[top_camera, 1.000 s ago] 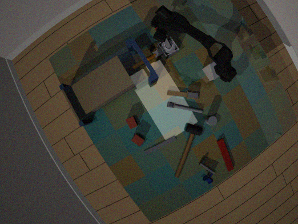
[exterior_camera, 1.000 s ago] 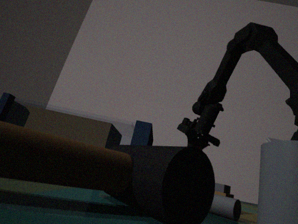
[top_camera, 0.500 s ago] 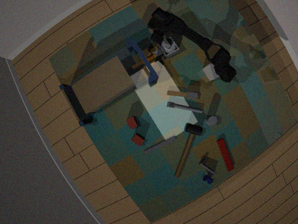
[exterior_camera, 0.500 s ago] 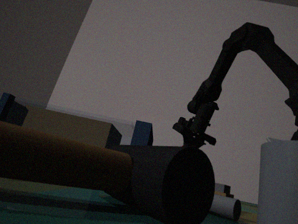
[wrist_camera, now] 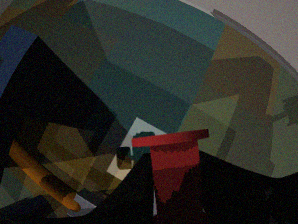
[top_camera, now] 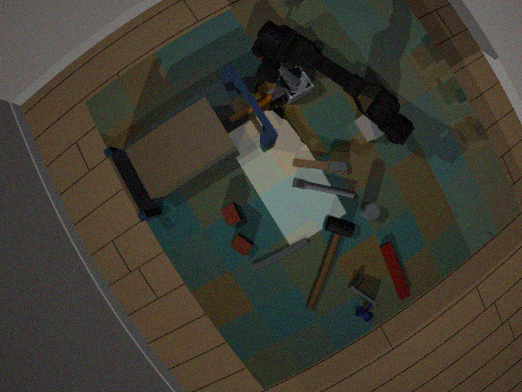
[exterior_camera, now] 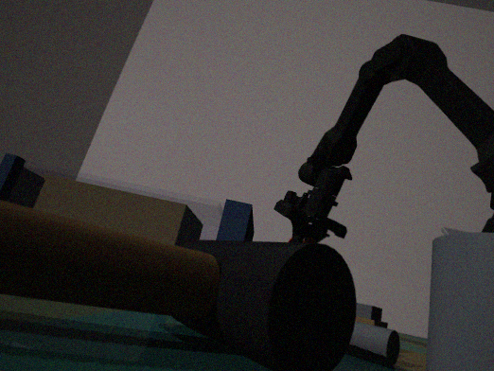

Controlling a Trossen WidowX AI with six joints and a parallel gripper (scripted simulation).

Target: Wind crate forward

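My gripper (top_camera: 269, 71) (exterior_camera: 308, 240) (wrist_camera: 168, 156) is shut on a red T-shaped piece (wrist_camera: 172, 150), apparently the winch handle's grip. It is beside the pale metal winch (top_camera: 298, 85) and above the bench. The handle's lower end and square key are hidden, so I cannot tell whether the key is in the winch's hole. The tan crate (top_camera: 180, 147) (exterior_camera: 111, 205) sits flat in the cubby, its front short of the blue frame (top_camera: 252, 102) (exterior_camera: 237, 221). An orange strap-like piece (top_camera: 257, 106) (wrist_camera: 42, 177) lies between frame and winch.
A mallet (top_camera: 325, 270) (exterior_camera: 246, 279), a wood-handled tool (top_camera: 311, 164), a grey wrench-like tool (top_camera: 325, 188), a grey cylinder (top_camera: 371, 211), a red bar (top_camera: 395, 270) and two red blocks (top_camera: 231, 214) (top_camera: 242, 244) lie on the bench. A white block (top_camera: 369, 127) is beside the arm.
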